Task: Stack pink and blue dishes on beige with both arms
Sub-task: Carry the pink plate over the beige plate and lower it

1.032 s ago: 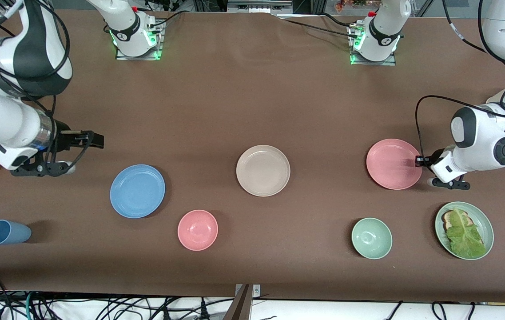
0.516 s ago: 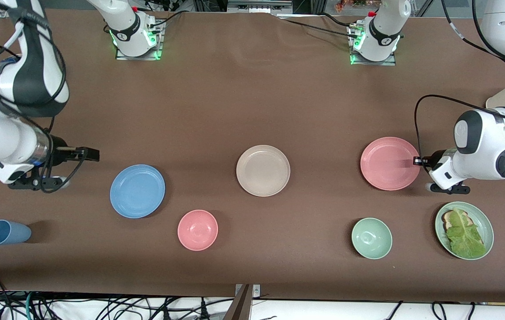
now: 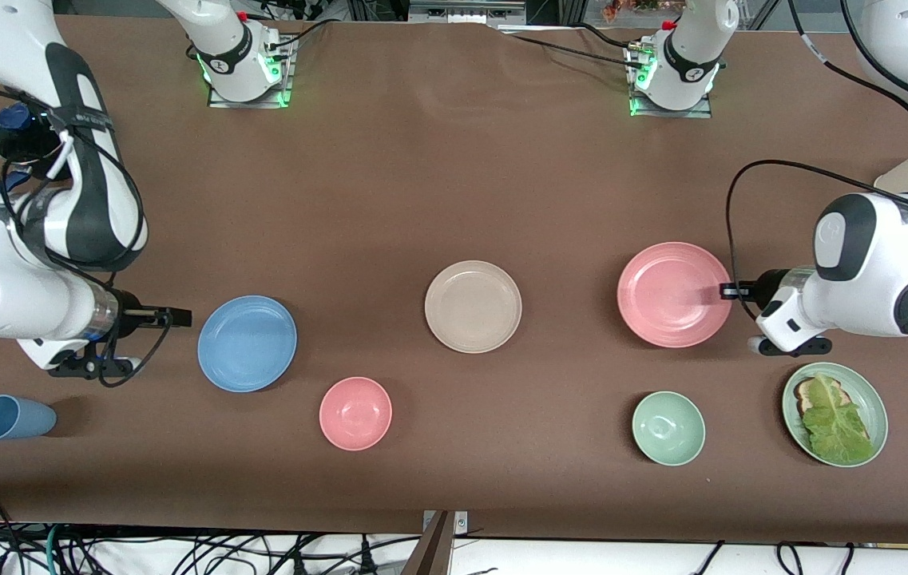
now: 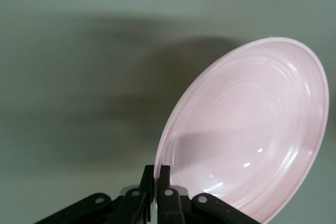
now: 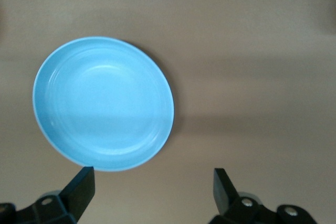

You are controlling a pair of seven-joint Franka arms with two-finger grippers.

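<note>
**Pink plate pinched at its rim, blue plate untouched**

Pink plate (image 3: 673,294) sits centre-right of the front frame, tilted off the brown bench (image 3: 438,176) in the left wrist view, where the frame's lower edge cuts off its bottom rim. The left claw (image 3: 729,292) is closed tight on that rim; the arm's bulk hides most of it from the front.

The right claw (image 3: 180,318) hangs low at the left of the frame, just beside the blue plate (image 3: 247,343), with its fingers (image 5: 79,190) spread wide and holding nothing. From the front, the gap cannot be made out.

At mid-frame the beige plate (image 3: 473,306) lies bare, well apart from both.

Lower in the frame stand a pink bowl (image 3: 355,413), a green bowl (image 3: 668,428), a green plate (image 3: 869,391) with lettuce (image 3: 833,419) over toast, and a blue cup (image 3: 10,418) lying on its side.

The black band on the left arm bears writing too small to read.
</note>
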